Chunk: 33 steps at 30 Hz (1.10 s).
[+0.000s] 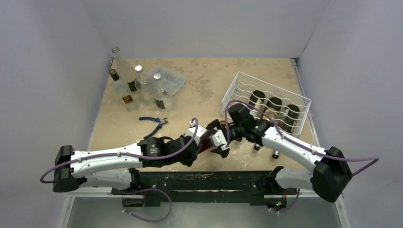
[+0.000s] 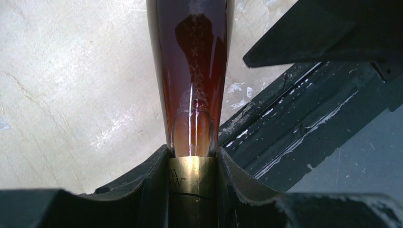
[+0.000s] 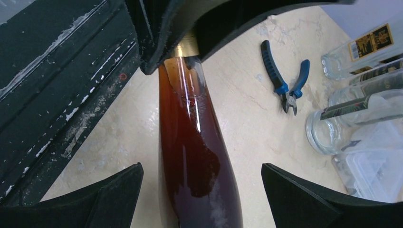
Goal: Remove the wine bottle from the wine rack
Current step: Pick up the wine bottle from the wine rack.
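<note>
The wine bottle (image 1: pixel 205 143) is dark amber glass with a gold foil neck and hangs between my two arms, off the white wire wine rack (image 1: pixel 237 80) at the right. My left gripper (image 2: pixel 194 176) is shut on the gold foil neck of the bottle (image 2: pixel 195 71). My right gripper (image 3: pixel 202 190) stands open astride the bottle's wider body (image 3: pixel 195 161), with a gap on each side of the glass. In the right wrist view the left fingers (image 3: pixel 161 33) show clamped at the neck. Three dark bottles (image 1: pixel 273 107) still lie in the rack.
Blue-handled pliers (image 1: pixel 154 122) lie left of centre. Several clear glass bottles (image 1: pixel 138 85) and a clear plastic box (image 1: pixel 172 77) stand at the back left. The black base rail (image 1: pixel 209 183) runs along the near edge. Walls close in on both sides.
</note>
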Each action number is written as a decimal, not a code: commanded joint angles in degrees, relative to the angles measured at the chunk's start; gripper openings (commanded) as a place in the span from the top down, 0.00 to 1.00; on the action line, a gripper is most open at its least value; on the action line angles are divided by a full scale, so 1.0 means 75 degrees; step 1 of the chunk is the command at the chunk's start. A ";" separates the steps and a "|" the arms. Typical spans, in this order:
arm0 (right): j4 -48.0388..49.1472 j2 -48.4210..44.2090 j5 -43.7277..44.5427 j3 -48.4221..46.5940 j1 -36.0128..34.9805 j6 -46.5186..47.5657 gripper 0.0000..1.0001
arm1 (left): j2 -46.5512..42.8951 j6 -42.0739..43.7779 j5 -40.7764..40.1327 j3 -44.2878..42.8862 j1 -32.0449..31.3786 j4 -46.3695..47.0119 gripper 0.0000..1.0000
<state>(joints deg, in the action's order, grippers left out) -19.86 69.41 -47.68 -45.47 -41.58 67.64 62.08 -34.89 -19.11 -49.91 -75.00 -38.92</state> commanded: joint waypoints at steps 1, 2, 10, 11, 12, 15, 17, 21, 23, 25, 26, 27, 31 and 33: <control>0.0574 0.0073 0.0368 0.0275 -0.0333 0.0037 0.01 | -0.0036 -0.0055 0.0168 -0.0749 0.0049 0.0639 1.00; 0.0638 0.0084 0.0431 0.0343 -0.0373 0.0075 0.01 | -0.0038 -0.0090 0.0178 -0.0751 0.0060 0.0650 1.00; 0.1134 0.0172 0.0984 0.0743 -0.0795 0.0263 0.05 | -0.0074 -0.0312 0.0333 -0.0696 0.0132 0.0869 1.00; 0.1187 0.0184 0.1050 0.0762 -0.0839 0.0241 0.06 | -0.0075 -0.0352 0.0348 -0.0693 0.0143 0.0890 1.00; 0.1252 0.0196 0.1094 0.0772 -0.0877 0.0196 0.08 | -0.0066 -0.0378 0.0356 -0.0692 0.0145 0.0915 1.00; 0.1513 0.0240 0.1312 0.0807 -0.1006 0.0020 0.13 | -0.0054 -0.0460 0.0369 -0.0682 0.0156 0.0978 1.00; 0.1701 0.0287 0.1476 0.0855 -0.1077 -0.0084 0.16 | -0.0063 -0.0518 0.0379 -0.0690 0.0168 0.1011 1.00; 0.1983 0.0332 0.1728 0.0891 -0.1179 -0.0227 0.26 | -0.0075 -0.0580 0.0401 -0.0693 0.0180 0.1094 1.00; 0.2003 0.0306 0.1773 0.0850 -0.1174 -0.0288 0.34 | -0.0064 -0.0604 0.0404 -0.0689 0.0186 0.1138 1.00; 0.1992 0.0258 0.1787 0.0803 -0.1179 -0.0338 0.42 | -0.0065 -0.0639 0.0404 -0.0661 0.0192 0.1176 1.00; 0.1986 0.0239 0.1796 0.0783 -0.1182 -0.0360 0.46 | -0.0079 -0.0658 0.0404 -0.0668 0.0202 0.1194 0.98; 0.1991 0.0222 0.1798 0.0777 -0.1182 -0.0383 0.49 | -0.0094 -0.0694 0.0404 -0.0649 0.0203 0.1205 0.95; 0.1968 0.0214 0.1707 0.0710 -0.1172 -0.0494 0.57 | -0.0304 -0.0837 0.0392 -0.0469 0.0203 0.1383 0.75; 0.1982 0.0215 0.1608 0.0669 -0.1170 -0.0589 0.59 | -0.0460 -0.0925 0.0392 -0.0349 0.0203 0.1486 0.65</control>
<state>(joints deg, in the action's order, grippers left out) -6.72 71.94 -35.24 -39.31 -50.19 65.73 62.59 -38.94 -16.88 -51.33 -73.52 -38.37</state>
